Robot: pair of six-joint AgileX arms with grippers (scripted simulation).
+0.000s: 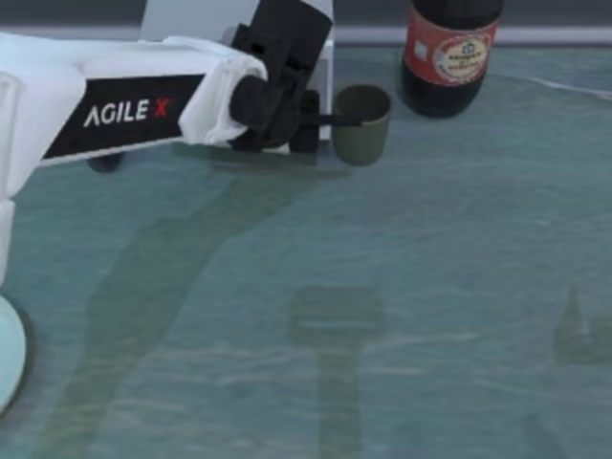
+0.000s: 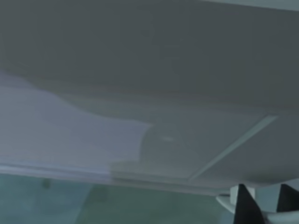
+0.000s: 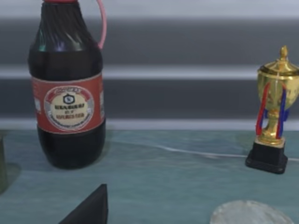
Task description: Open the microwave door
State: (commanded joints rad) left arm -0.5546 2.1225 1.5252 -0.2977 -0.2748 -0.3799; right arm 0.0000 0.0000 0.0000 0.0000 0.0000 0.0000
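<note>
Left gripper (image 1: 311,129) at the microwave door (image 2: 140,84); jaw state unclear, probably on the handle. Rigid hinged panel, light: pull by the bar.

A: How's the light?
B: Even and soft, from above. The left arm (image 1: 124,100) throws a long faint shadow across the bench (image 1: 430,287) toward the near edge.
A: Any glare?
B: A small highlight on the bottle (image 3: 67,88), a shine on the trophy (image 3: 273,105). The left wrist view is dim and hazy, close up against pale grey surfaces.
</note>
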